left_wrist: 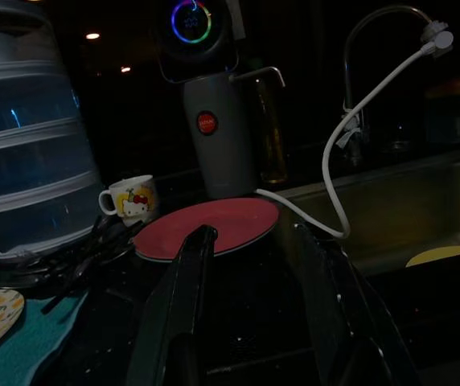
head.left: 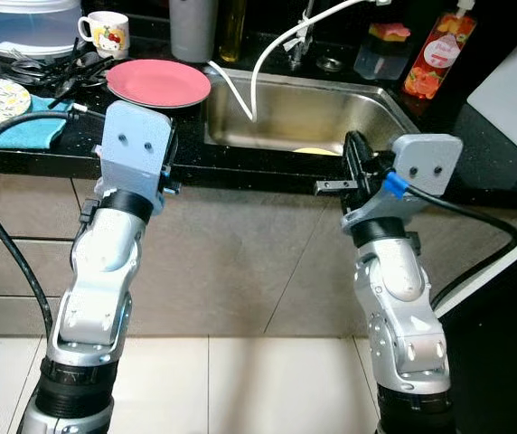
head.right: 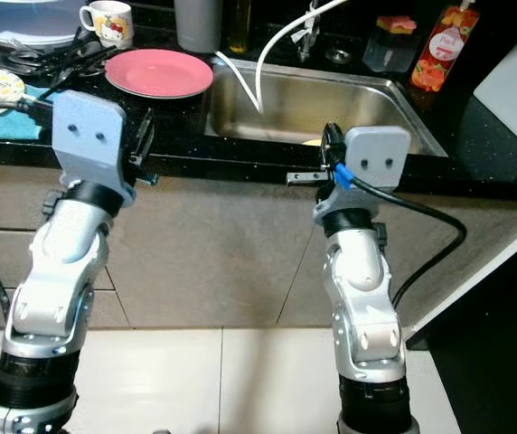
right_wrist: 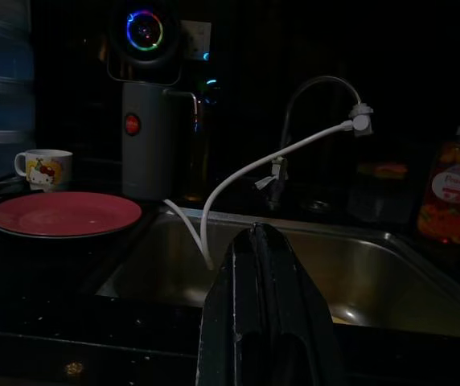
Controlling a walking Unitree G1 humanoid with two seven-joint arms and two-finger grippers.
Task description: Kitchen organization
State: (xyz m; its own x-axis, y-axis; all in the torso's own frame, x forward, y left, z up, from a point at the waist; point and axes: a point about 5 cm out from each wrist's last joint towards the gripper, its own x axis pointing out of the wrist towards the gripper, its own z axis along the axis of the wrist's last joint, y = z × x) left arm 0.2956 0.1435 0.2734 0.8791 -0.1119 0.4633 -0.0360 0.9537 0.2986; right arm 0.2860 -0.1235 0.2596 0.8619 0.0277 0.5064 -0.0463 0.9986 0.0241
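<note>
Left hand: your left hand (left_wrist: pixel 250 265) hovers at the front edge of the black speckled desk (head.left: pixel 267 167), fingers spread apart, gripping nothing.
Right hand: your right hand (right_wrist: pixel 256 241) sits at the front rim of the sink, its fingers pressed together and empty.
Plate: the round red plate (head.left: pixel 158 82) lies flat on the desk just beyond your left hand, beside the sink.
Sink: the stainless steel sink (head.left: pixel 331 113) lies straight ahead of your right hand; you can see a yellow, flat thing (left_wrist: pixel 442 255) in its bottom and a white hose (right_wrist: pixel 246 173) hanging in from the tap.
Mug: the white cartoon-printed mug (head.left: pixel 105 33) stands beyond the plate; what it holds cannot be seen.
Soap bottle: the orange pump bottle (right_wrist: pixel 450 190) stands beyond the sink's far corner, off your right hand's outer side; its label writing is too blurred to read.
Stacked tubs: clear plastic tubs (left_wrist: pixel 25 161) stand past the mug; their contents are unclear.
</note>
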